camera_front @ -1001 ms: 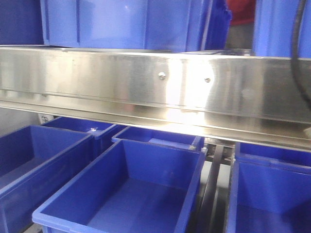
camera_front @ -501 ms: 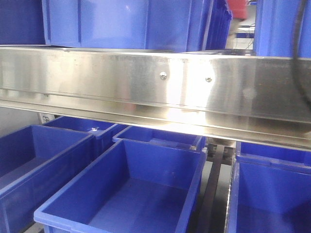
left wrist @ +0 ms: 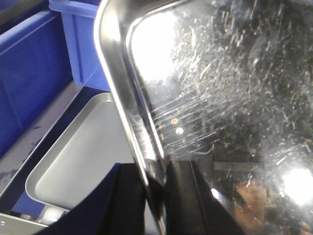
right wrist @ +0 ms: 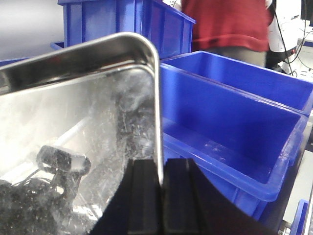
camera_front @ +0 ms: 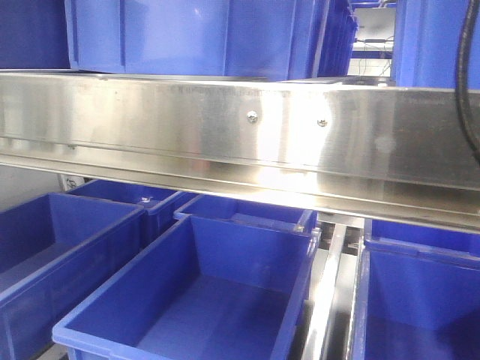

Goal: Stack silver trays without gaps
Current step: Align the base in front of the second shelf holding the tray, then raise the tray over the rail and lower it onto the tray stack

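We've got the left gripper (left wrist: 154,196) clamped tight on the rim of a tilted tray (left wrist: 220,88), with a flat tray (left wrist: 83,156) lying on the surface (left wrist: 29,149) below; the right gripper (right wrist: 159,196) pinches a tray (right wrist: 73,117) by its rim too, just beside a bin (right wrist: 234,132).

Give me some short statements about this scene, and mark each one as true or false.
1. The left gripper has its jaws shut on the rim of a scratched shiny steel tray. True.
2. The dull silver flat tray lying below it holds screws. False: its visible floor is bare.
3. The right gripper is open and holds nothing. False: its jaws pinch the rim of a mirror-like steel tray.
4. The deep plastic bin beside that tray is blue. True.
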Controlling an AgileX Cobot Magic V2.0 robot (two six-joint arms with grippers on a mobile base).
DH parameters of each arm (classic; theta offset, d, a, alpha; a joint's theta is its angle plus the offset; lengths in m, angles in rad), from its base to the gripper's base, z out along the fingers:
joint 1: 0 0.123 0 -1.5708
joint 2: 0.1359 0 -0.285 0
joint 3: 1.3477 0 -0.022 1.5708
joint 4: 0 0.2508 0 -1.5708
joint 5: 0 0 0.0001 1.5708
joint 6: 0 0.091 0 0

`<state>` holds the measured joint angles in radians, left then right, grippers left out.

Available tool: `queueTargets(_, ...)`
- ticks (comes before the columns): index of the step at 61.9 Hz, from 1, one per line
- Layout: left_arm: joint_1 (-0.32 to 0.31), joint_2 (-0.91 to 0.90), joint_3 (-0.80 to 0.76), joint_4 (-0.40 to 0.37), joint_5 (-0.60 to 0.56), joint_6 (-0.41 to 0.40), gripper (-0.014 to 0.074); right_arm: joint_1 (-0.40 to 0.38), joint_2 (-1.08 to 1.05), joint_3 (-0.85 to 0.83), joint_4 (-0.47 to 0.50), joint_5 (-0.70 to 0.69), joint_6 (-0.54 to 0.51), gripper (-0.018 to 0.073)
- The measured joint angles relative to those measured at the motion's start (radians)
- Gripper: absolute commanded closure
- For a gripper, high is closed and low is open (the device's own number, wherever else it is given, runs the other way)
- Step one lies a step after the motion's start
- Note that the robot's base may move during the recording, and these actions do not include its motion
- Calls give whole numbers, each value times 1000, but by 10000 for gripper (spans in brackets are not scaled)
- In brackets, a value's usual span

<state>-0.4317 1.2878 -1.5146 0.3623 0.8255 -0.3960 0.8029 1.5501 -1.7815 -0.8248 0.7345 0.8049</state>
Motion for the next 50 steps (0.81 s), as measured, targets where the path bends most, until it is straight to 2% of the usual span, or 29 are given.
queueTargets(31, 0, 0, 0, 1, 0, 0, 613, 0, 0, 0, 2, 0, 0, 628)
queueTargets(44, 0, 2, 0, 83, -26, 0, 613, 2, 4, 0, 12, 0, 0, 628)
queueTargets(50, 27, 18, 0, 100, -42, 0, 613, 2, 21, 0, 26, -17, 2, 628)
